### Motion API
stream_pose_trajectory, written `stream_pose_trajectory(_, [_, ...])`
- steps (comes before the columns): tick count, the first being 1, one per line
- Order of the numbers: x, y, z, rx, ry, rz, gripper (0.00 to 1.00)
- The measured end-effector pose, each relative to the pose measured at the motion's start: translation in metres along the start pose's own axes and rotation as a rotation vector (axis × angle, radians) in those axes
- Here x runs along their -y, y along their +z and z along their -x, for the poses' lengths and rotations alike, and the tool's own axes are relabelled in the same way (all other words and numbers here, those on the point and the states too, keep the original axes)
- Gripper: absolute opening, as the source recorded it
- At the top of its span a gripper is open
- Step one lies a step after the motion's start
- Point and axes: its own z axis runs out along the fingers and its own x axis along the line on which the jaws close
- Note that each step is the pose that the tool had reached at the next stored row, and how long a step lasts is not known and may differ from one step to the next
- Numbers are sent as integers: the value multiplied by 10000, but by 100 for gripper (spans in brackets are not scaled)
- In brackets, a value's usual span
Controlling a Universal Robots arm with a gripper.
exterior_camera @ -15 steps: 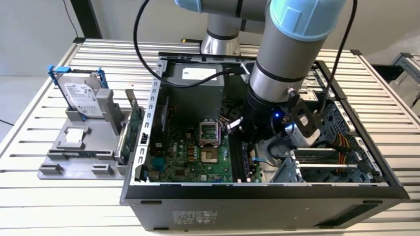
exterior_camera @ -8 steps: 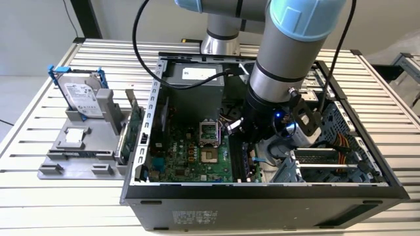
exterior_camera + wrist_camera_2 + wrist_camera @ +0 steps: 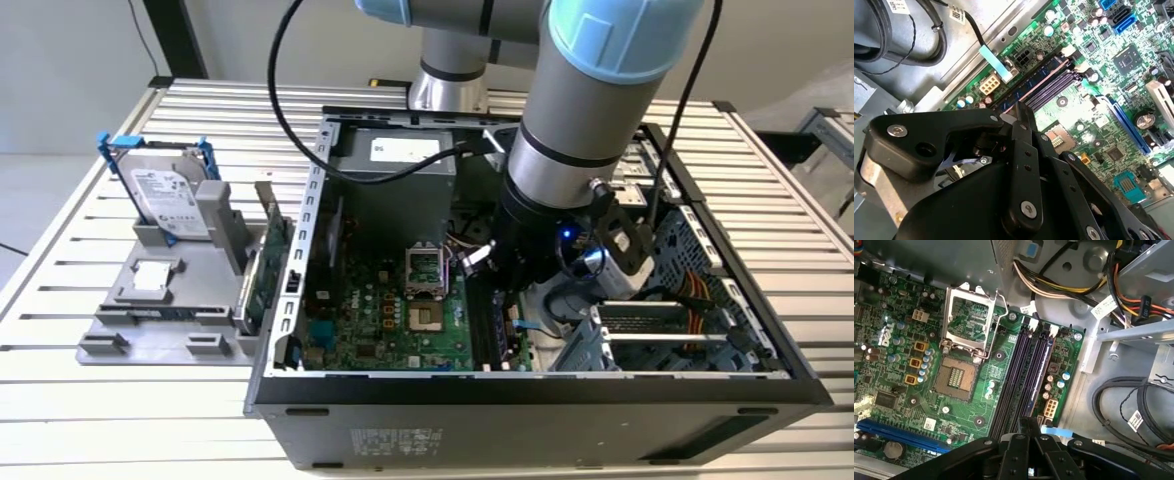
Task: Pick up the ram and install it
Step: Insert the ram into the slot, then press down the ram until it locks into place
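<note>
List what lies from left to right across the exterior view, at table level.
Hard drive upright in the grey holder → green expansion card standing beside the case → motherboard inside the open computer case → robot arm reaching down into the case → drive cage with cables.

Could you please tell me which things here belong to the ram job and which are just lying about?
Job in hand:
- ram, apparently sitting in a slot
- memory slots
- gripper, right above the slots' end
- computer case

Lying about:
- hard drive on the grey stand
- green card beside the case
- power cables
</note>
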Motion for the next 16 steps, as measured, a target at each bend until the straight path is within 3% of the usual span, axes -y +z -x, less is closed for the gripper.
stream_pose_trajectory(16, [0, -1, 0, -7, -765, -8, 0])
